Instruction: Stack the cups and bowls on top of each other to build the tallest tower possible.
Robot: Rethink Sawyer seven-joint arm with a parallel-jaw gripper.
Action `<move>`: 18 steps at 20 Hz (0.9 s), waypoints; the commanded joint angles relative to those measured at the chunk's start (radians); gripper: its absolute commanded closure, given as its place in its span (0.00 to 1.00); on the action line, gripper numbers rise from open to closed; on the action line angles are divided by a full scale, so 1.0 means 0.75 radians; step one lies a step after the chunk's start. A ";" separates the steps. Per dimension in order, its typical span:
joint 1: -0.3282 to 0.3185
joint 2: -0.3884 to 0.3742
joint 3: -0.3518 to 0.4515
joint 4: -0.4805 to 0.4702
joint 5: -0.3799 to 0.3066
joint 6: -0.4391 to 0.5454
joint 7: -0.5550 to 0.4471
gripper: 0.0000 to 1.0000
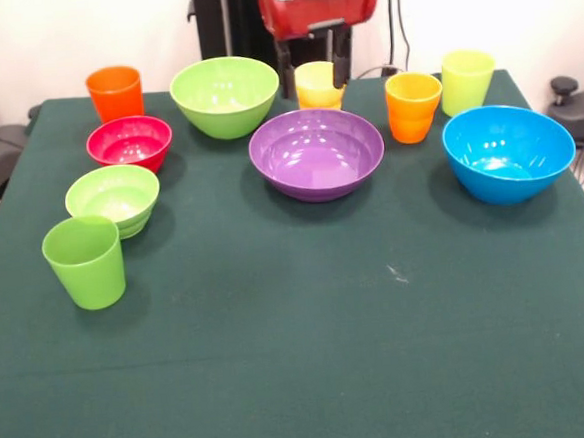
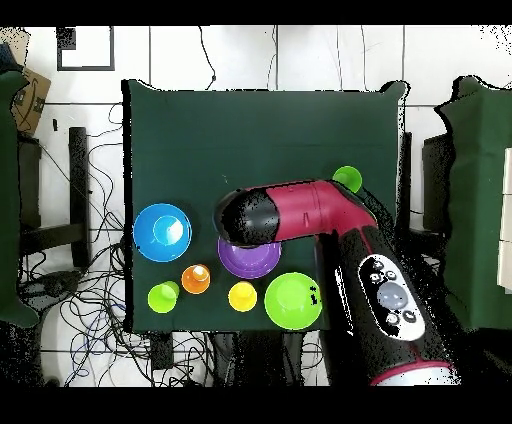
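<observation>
Each cup and bowl stands apart on the green cloth, none on another. The purple bowl (image 1: 316, 153) is mid-table, the blue bowl (image 1: 509, 152) to its right, the large lime green bowl (image 1: 225, 95) at the back. The red bowl (image 1: 129, 143) and small lime green bowl (image 1: 113, 198) are on the left. The orange cup (image 1: 115, 91) is back left, the green cup (image 1: 84, 262) front left. Pale yellow (image 1: 319, 85), orange-yellow (image 1: 413, 106) and yellow-green (image 1: 467, 80) cups line the back. My gripper (image 1: 315, 87) hangs high, open and holding nothing, its fingers (image 1: 341, 60) showing either side of the pale yellow cup. In the overhead view the arm (image 2: 300, 212) covers the gripper above the purple bowl (image 2: 250, 260).
The table (image 1: 302, 359) has its front half bare of objects. In the overhead view the arm hides the cloth's right middle, and cables (image 2: 100, 300) lie on the floor beside the table. A cardboard box (image 2: 30, 95) sits off the left side.
</observation>
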 commanded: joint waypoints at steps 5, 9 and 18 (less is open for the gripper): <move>-0.070 -0.011 0.148 0.008 -0.072 0.049 -0.257 0.00; -0.090 0.039 0.190 -0.050 -0.112 0.148 -0.383 0.00; -0.161 0.113 0.291 -0.081 -0.217 0.317 -0.601 0.00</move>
